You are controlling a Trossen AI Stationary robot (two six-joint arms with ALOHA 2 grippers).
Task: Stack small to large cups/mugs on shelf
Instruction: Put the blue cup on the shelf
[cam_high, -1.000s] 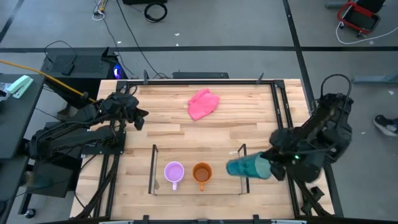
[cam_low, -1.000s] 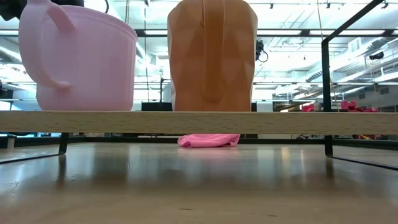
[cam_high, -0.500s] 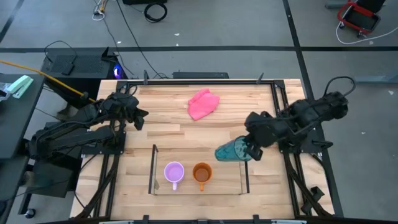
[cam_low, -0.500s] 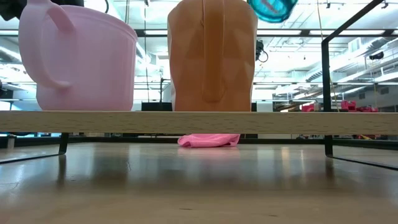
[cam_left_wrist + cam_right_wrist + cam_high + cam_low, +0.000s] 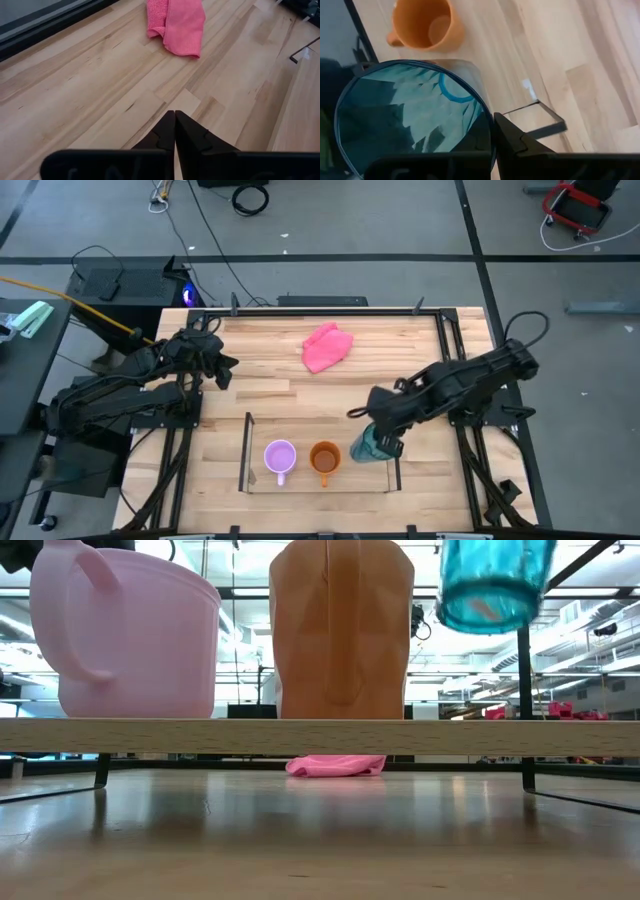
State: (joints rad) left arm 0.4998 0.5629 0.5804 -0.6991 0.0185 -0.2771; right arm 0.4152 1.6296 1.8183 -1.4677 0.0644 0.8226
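The lilac mug [image 5: 280, 457] [image 5: 130, 635] and the orange mug [image 5: 325, 458] [image 5: 340, 630] [image 5: 425, 25] stand side by side on the wood base of the shelf [image 5: 320, 735], between its open dark end frames. The teal translucent cup [image 5: 368, 444] [image 5: 493, 585] [image 5: 412, 117] hangs in the air over the shelf's right end, beside the orange mug. My right gripper [image 5: 385, 432] [image 5: 492, 120] is shut on it. My left gripper [image 5: 228, 370] [image 5: 174, 114] is shut and holds nothing, above the table's left part. My right gripper holds the teal cup by its rim wall [image 5: 487, 117], on the side away from the orange mug. One finger [image 5: 515, 140] lies outside the wall and the other appears dark through the wall, inside. It reaches in slanting from the table's right. The cup is lifted clear of the shelf base, mouth up, slightly tilted.
A pink cloth [image 5: 327, 346] [image 5: 336, 765] [image 5: 177, 25] lies crumpled near the table's far edge. Thin dark posts [image 5: 526, 700] bound the shelf's right end. Dark frame rails run along the table's left and right sides.
My right gripper has carried the teal cup leftward to the shelf's right end. The cup has turned from lying sideways to nearly mouth-up and has come down into the low view. The mugs and the left arm have kept still.
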